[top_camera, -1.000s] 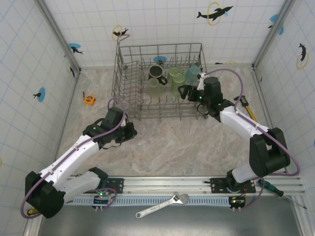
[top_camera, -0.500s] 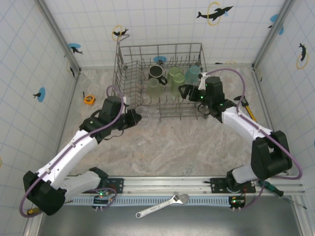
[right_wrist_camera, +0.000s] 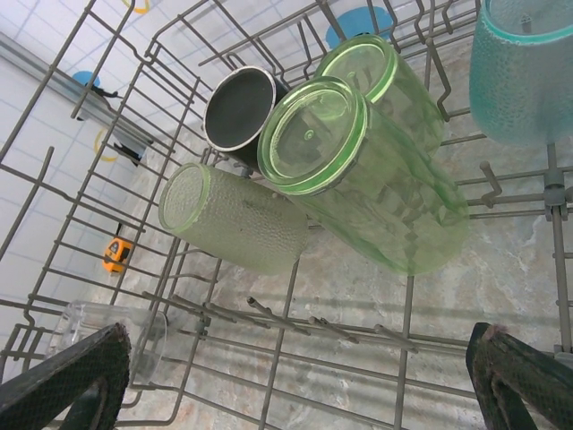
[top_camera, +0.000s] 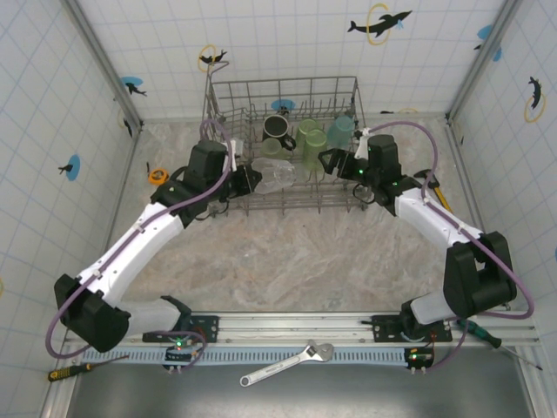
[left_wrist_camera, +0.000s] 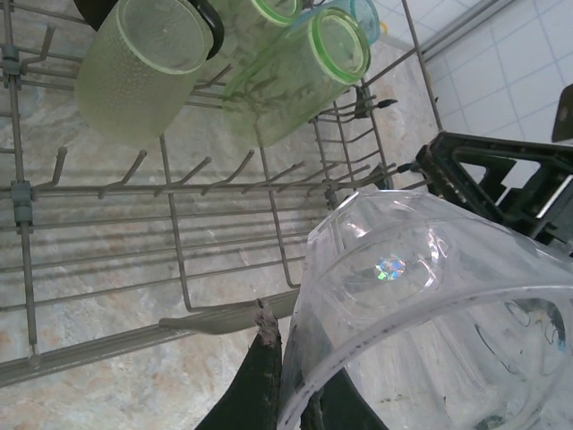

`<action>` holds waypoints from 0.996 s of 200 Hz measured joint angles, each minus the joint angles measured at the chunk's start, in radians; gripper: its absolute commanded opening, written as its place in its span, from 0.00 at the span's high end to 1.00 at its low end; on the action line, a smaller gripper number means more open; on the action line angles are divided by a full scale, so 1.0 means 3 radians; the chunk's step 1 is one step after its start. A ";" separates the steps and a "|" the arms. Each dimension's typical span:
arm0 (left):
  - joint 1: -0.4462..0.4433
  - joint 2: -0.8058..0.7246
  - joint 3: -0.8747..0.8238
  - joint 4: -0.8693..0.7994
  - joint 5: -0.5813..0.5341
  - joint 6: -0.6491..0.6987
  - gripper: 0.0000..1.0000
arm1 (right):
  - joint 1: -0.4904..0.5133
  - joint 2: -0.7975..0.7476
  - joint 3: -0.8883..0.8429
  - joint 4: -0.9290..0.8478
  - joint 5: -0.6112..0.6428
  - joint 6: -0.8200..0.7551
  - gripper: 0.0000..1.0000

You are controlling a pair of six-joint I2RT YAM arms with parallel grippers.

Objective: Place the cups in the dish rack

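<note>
The dish rack [top_camera: 283, 87] is a big grey wire basket with rows of little spikes standing up. It sits near the back wall. In its back part, a black mug [right_wrist_camera: 238, 109] is tipped so you can see inside it. A bumpy green cup [right_wrist_camera: 233, 219] leans just beside the mug. A smooth green cup [right_wrist_camera: 358, 170] and another green cup [right_wrist_camera: 394, 85] lean close together. A teal cup [top_camera: 341, 129] is at the right. The left gripper [top_camera: 248, 178] pinches a clear cup [left_wrist_camera: 430, 296], tipped sideways over the rack's front left part.
</note>
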 measured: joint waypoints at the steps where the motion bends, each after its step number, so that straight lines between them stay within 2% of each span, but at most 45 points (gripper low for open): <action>1: 0.0000 0.0003 0.0000 0.0000 -0.0001 0.0001 1.00 | -0.0003 0.0000 -0.0001 0.0000 -0.0003 0.0003 0.01; 37: 0.0069 0.0094 0.0088 0.0090 0.0036 0.0003 1.00 | -0.0009 0.0000 -0.0029 0.0027 -0.0088 0.0070 0.01; 73: 0.0362 0.0099 0.0074 0.0392 0.0196 -0.0066 1.00 | -0.0009 0.0005 -0.0032 0.0080 -0.0175 0.0128 0.01; 115: 0.0827 0.0140 -0.0214 0.0905 0.0579 -0.0295 1.00 | -0.0009 0.0112 -0.0028 0.0225 -0.0312 0.0276 0.01; 199: 0.1134 0.0511 -0.0336 0.1720 0.1307 -0.0820 1.00 | 0.0070 0.0225 0.0013 0.0675 -0.0567 0.0641 0.01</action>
